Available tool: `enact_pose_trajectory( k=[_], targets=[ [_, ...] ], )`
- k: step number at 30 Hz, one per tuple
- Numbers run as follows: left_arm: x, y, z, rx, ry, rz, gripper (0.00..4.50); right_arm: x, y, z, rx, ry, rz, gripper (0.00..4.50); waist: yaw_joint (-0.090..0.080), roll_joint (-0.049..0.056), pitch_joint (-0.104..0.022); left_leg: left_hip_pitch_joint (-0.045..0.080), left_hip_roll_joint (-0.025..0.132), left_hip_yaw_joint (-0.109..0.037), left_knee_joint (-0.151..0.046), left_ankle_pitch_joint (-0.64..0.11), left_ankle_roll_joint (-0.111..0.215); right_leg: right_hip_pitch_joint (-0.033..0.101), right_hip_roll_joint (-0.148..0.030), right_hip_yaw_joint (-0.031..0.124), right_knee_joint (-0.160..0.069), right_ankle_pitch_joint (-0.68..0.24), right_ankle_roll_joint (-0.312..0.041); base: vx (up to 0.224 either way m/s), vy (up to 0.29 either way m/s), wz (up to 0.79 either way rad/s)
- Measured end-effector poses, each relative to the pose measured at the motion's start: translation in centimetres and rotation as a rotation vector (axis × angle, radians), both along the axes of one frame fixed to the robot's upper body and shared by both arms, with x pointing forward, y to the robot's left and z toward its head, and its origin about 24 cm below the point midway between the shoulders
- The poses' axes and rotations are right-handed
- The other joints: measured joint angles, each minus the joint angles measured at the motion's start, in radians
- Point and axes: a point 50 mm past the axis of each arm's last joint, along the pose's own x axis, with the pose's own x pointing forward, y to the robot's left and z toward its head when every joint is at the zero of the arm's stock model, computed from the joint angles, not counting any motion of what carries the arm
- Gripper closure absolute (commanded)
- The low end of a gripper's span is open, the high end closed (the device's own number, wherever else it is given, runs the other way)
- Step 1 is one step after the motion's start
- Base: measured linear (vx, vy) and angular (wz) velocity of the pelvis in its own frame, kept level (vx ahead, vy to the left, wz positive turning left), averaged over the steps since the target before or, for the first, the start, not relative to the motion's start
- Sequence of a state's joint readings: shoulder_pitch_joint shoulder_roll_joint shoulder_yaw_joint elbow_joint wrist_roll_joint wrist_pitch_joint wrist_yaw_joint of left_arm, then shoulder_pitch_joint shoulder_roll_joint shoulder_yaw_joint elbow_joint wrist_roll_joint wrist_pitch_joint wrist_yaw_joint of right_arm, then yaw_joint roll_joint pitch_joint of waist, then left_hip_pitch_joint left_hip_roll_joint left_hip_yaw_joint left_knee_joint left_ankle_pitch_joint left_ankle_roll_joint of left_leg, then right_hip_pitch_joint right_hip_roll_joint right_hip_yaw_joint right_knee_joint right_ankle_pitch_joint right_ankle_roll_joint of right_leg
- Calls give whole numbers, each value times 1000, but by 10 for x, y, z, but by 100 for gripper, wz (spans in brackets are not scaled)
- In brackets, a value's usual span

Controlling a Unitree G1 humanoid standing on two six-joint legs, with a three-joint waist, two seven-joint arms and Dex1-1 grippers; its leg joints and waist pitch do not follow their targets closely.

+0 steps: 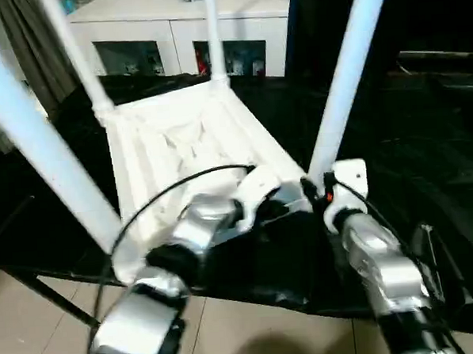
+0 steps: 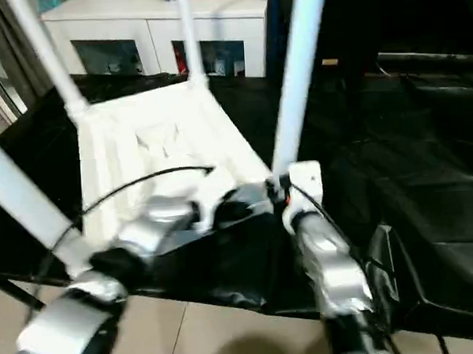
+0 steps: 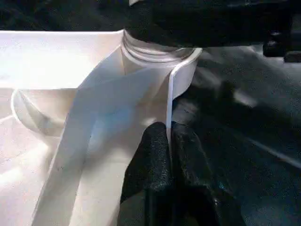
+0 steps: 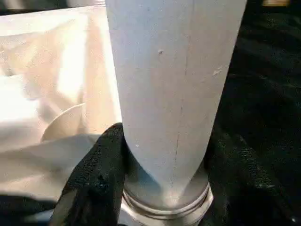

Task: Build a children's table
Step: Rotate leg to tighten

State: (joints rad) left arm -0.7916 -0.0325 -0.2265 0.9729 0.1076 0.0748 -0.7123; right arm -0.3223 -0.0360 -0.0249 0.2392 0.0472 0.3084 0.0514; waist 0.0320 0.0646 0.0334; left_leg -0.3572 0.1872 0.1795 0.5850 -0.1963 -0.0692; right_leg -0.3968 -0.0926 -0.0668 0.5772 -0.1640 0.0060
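Head view, table: the children's table [image 1: 187, 140] lay upside down on a black-covered bench [image 1: 427, 175], ribbed underside up, its long axis running away from the robot toward a white cabinet [image 1: 181, 29].
Head view, legs: four legs rose from the corner sockets; the near right leg [image 1: 344, 76] leaned slightly right as it climbed, and the near left leg [image 1: 28, 132] slanted up and to the left.
Left wrist view, tool: the left gripper [image 3: 169, 155] was pinched shut on the thin rim [image 3: 169, 101] of the top, just beside the near right socket [image 3: 153, 49].
Right wrist view, tool: the right gripper [image 4: 164, 174] stood about half open, one black finger [image 4: 96, 174] on each side of the leg's base just above its threaded collar [image 4: 164, 202]. Whether the pads pressed on the tube I could not tell.
Risk, leg: if the leg were not fully seated, a turn or push with a loose grip would likely slip on the smooth tube and leave the joint wobbly.
Risk, top: the rim pinch looked narrow; a hard twist on the leg could pull the edge free and let the top slide on the cloth.
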Motion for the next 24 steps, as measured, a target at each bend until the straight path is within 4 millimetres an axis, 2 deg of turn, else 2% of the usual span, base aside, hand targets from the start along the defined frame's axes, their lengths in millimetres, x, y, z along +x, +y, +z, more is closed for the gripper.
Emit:
enact_pose_trajectory(
  k=[4, 5, 7, 13, 16, 20, 24],
  targets=[
    [0, -4, 1, -3, -5, 12, 450, 3, 0, 1, -9, -10, -13, 241, 1, 1, -1, -3, 0, 0, -2, 0, 0, 1, 0, 0, 0, 1, -2, 0, 0, 0],
    [0, -3, 1, -3, -4, 8, 450, 2, -1, 1, -5, -15, -11, 209, 1, 1, -1, -3, 0, 0, -2, 0, 0, 1, 0, 0, 0, 1, -2, 0, 0, 0],
    [0, -2, 1, -5, -2, 0, 450, 1, -1, 1, 18, -27, 2, 176, 2, 1, -1, -3, 0, 0, -2, 0, 0, 0, 0, 0, 0, 1, -2, 0, 0, 0],
    [2, 10, 1, -8, 10, -19, 450, -7, -10, 3, 34, -18, 158, 134, -1, 1, 0, -4, 1, 0, -4, 0, 0, -3, 1, -1, 0, 0, 1, 0, 0, 0],
    [2, 23, 1, -13, 19, -72, 450, -14, -21, 8, -33, 4, 283, 112, 1, 1, 1, -6, 1, 0, -5, 0, 0, -4, 1, -1, 1, 0, 0, 0, 0, 0],
    [-4, 45, 1, -26, 40, -189, 450, -27, -39, 13, -104, 39, 469, 112, 9, 2, 1, -8, 1, -1, -4, 0, 0, -5, 1, -1, 1, 2, -3, 0, 0, 0],
    [-10, 56, 2, -36, 63, -274, 450, -34, -39, 17, -76, 48, 572, 112, 15, 2, 1, -10, 1, 0, -1, 0, 1, -7, 0, -1, 1, 2, -3, 0, 0, 0]
  ],
)
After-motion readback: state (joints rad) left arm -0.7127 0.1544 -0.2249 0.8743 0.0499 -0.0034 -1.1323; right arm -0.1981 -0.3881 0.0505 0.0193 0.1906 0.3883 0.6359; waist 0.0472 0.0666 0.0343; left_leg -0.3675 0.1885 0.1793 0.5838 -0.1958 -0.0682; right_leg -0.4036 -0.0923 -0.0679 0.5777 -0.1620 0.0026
